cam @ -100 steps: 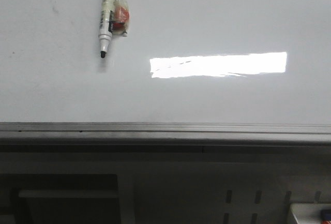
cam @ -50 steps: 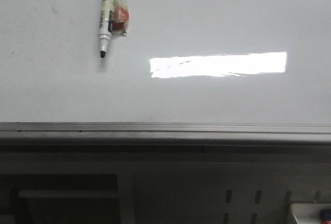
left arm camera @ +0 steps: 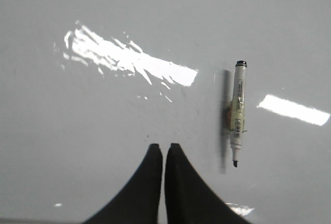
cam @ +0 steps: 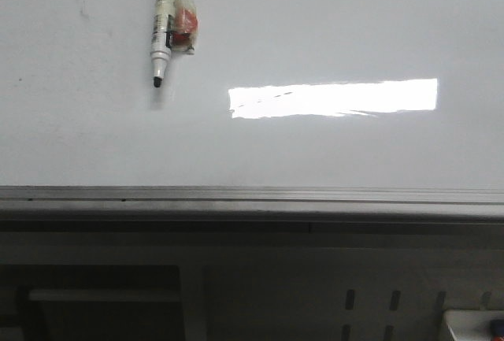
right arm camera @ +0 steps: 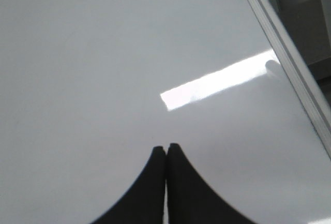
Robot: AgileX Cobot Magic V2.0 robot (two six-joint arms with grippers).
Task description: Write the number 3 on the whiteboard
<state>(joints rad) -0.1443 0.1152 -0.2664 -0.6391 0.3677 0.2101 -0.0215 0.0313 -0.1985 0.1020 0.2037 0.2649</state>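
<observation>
Where light glares, glossy whiteboard (cam: 331, 26), slim capless marker (cam: 161, 34).

Glossy, smooth pale whiteboard (cam: 331, 26) with brushed silver metal frame edge (cam: 252, 195); white plastic marker (cam: 161, 34); matt black gripper fingers (left arm camera: 150, 182).

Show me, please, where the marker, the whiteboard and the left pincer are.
marker (cam: 163, 30), front view, barrel.
whiteboard (cam: 315, 152), front view, bare surface.
left pincer (left arm camera: 163, 150), left wrist view, between the fingertips.

Left gripper (left arm camera: 163, 149) and right gripper (right arm camera: 166, 149) fingers pressed together, empty.
</observation>
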